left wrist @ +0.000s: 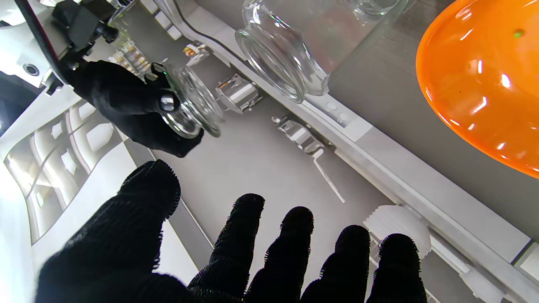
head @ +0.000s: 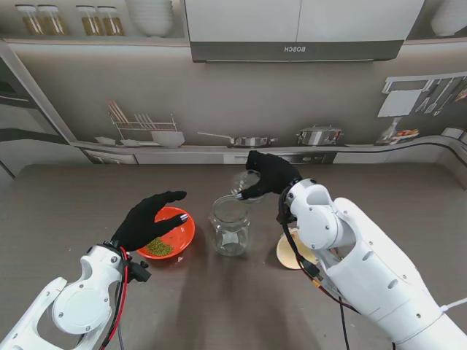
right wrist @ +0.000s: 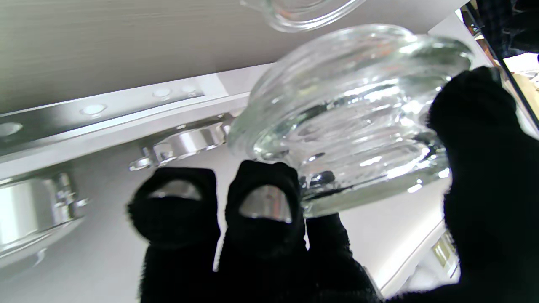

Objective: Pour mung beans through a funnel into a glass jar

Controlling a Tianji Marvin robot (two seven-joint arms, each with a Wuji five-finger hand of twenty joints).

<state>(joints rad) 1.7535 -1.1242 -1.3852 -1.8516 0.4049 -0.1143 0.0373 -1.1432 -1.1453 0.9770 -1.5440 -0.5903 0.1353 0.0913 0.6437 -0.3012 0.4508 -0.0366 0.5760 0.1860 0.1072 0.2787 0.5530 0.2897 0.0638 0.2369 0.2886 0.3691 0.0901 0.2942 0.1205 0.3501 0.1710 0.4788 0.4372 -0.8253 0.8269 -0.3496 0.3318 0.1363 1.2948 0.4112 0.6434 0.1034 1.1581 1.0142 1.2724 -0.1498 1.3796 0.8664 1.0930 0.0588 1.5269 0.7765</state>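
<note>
An empty glass jar stands upright at the table's middle. My right hand is shut on a clear glass lid, held in the air just beyond the jar and slightly to its right. The jar's rim shows past the lid in the right wrist view. An orange bowl with mung beans sits to the jar's left. My left hand hovers open over the bowl's left side, fingers spread and holding nothing.
A cream funnel lies on the table to the right of the jar, partly under my right forearm. A printed kitchen backdrop closes the table's far edge.
</note>
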